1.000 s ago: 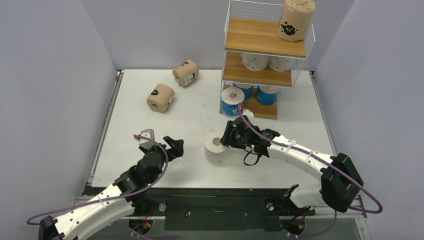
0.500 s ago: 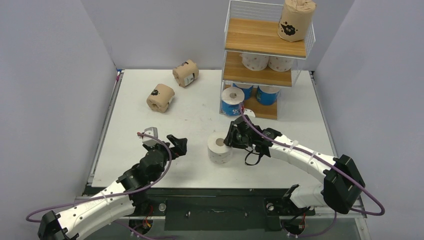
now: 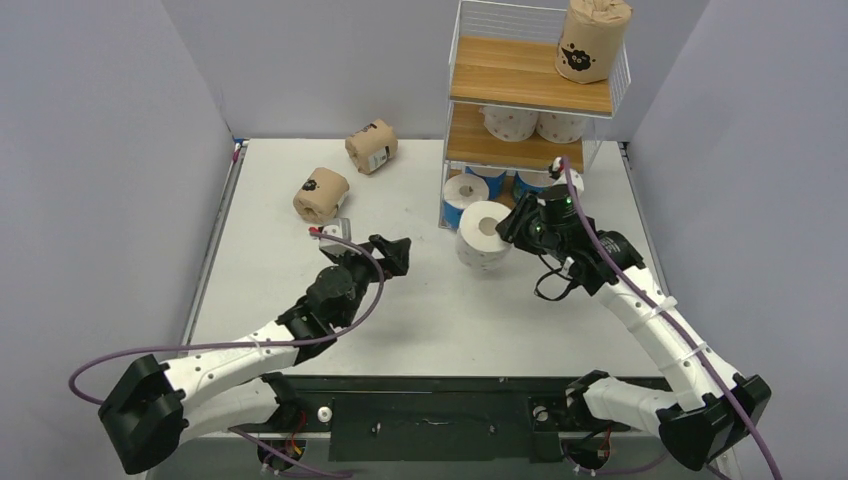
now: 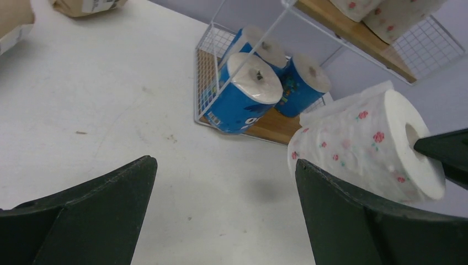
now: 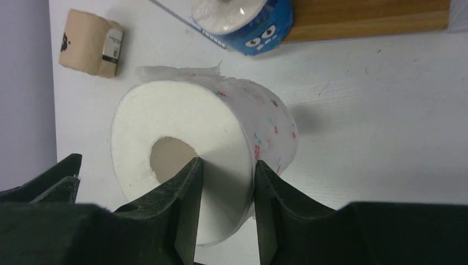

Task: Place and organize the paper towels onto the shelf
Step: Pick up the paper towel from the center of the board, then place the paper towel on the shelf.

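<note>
Robotics lab cell, plain grey partition walls (image 3: 100,150), white worktable (image 3: 270,235)

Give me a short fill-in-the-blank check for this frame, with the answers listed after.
Of left gripper and right gripper, the ____ one grips the dotted roll.
____ brown rolls lie on the table.
The top-tier roll on the shelf is ____.
Answers: right; two; brown.

The desk (image 3: 400,330) is white and flat, with a few tiny specks (image 4: 80,132) on it. Pale grey walls stand around it: the left wall (image 3: 100,150), the back wall (image 3: 320,60) and the right wall (image 3: 740,150). A dark bar (image 3: 430,425) runs along its near edge.
</note>
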